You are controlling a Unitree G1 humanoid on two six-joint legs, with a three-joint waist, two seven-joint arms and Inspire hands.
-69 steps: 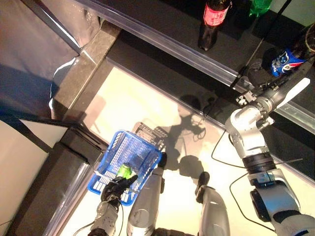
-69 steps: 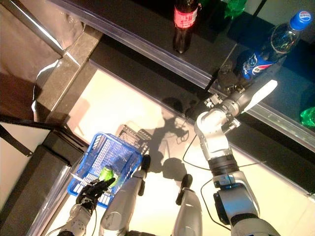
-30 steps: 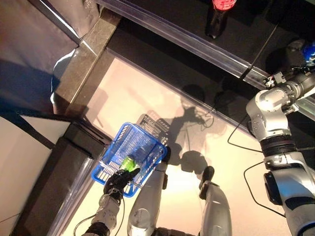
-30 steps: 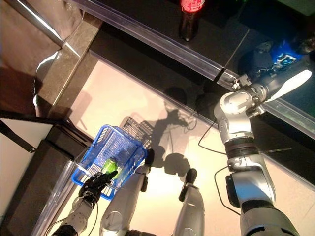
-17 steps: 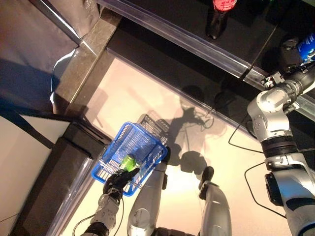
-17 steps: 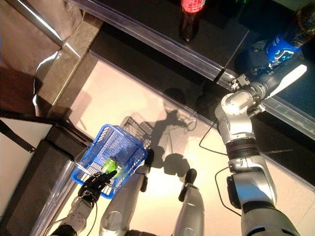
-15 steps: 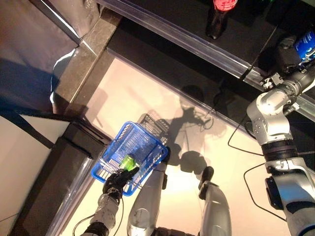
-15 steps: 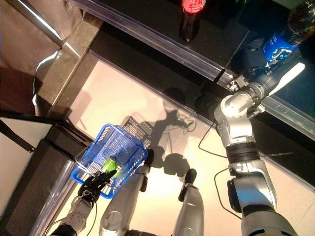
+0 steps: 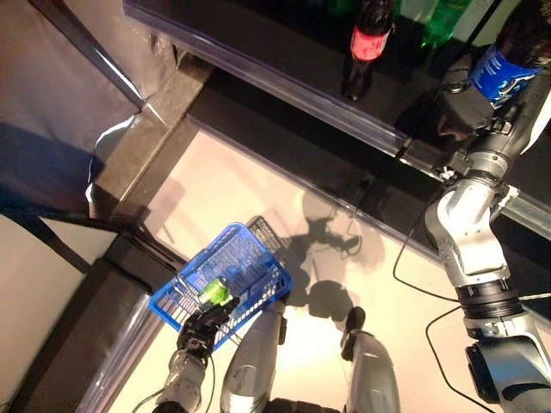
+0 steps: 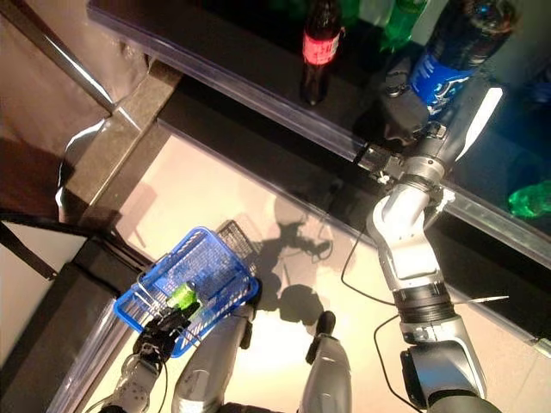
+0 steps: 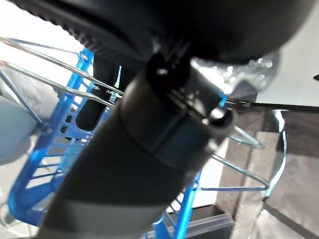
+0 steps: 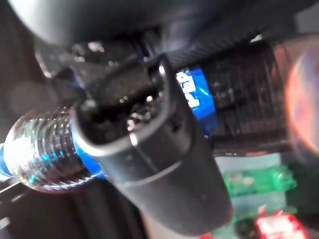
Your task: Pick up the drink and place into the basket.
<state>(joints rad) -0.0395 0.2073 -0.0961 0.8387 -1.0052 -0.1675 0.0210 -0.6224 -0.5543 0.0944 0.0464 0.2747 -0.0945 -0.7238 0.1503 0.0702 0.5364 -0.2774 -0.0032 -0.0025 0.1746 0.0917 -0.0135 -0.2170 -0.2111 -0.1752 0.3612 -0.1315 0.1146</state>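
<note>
A dark cola bottle with a blue label [image 10: 448, 62] is in my right hand [image 10: 403, 110], whose fingers are curled round its body at the dark shelf [image 9: 284, 60]. The right wrist view shows the label [image 12: 199, 99] past the hand's fingers [image 12: 164, 184]. My left hand [image 9: 202, 325] is shut on the thin wire handles [image 11: 60, 64] of the blue basket [image 9: 250, 258], which hangs low at the left. A green can [image 9: 213, 291] lies in the basket.
A red-labelled cola bottle [image 9: 366, 47] and green bottles [image 9: 439, 21] stand on the shelf, with another green bottle [image 10: 529, 200] at the right. The shelf has a clear front rail [image 9: 258, 82]. A dark low cabinet [image 9: 77, 327] lies beside the basket.
The camera has shifted. My right hand has shut on the blue-labelled bottle and now holds it higher, with the forearm stretched up. The basket still hangs low at the left.
</note>
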